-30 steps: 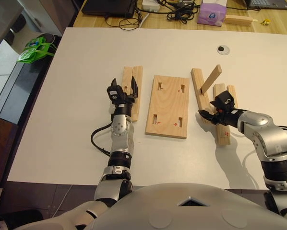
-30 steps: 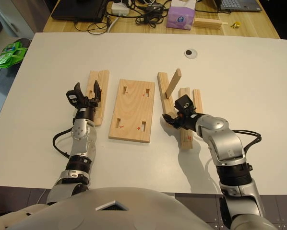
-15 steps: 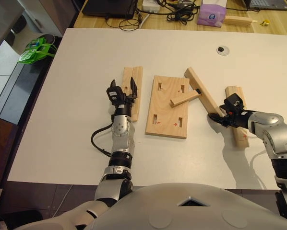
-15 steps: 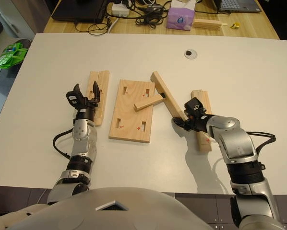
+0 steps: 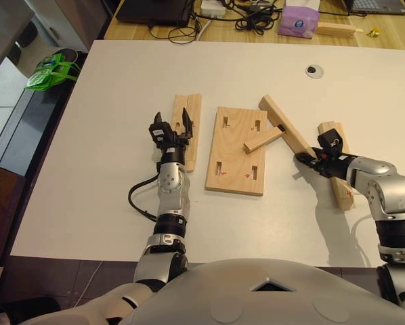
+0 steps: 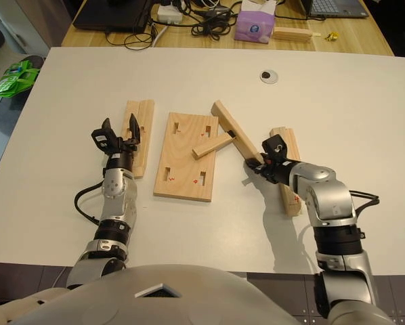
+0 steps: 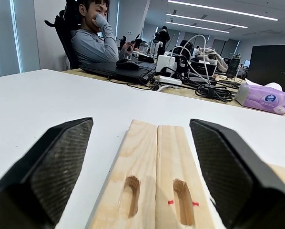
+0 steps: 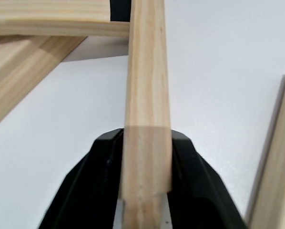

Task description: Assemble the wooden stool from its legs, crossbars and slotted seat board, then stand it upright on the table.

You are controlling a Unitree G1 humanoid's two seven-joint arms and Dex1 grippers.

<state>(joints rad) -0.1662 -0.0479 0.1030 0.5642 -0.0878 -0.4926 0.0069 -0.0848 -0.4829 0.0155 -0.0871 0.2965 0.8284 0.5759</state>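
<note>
On the white table (image 5: 121, 81), right gripper (image 5: 303, 158) pinches a leg (image 5: 280, 122) endwise; left gripper (image 5: 173, 127) spread facing paired legs (image 5: 189, 112).

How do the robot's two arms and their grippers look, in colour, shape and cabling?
Both arms are rounded silver-grey segments joined by black rings. A black cable loops beside the left arm; the right arm has the same build. The left gripper and right gripper are black, each with two wedge-shaped fingers; the left one's pads are finely textured.
</note>
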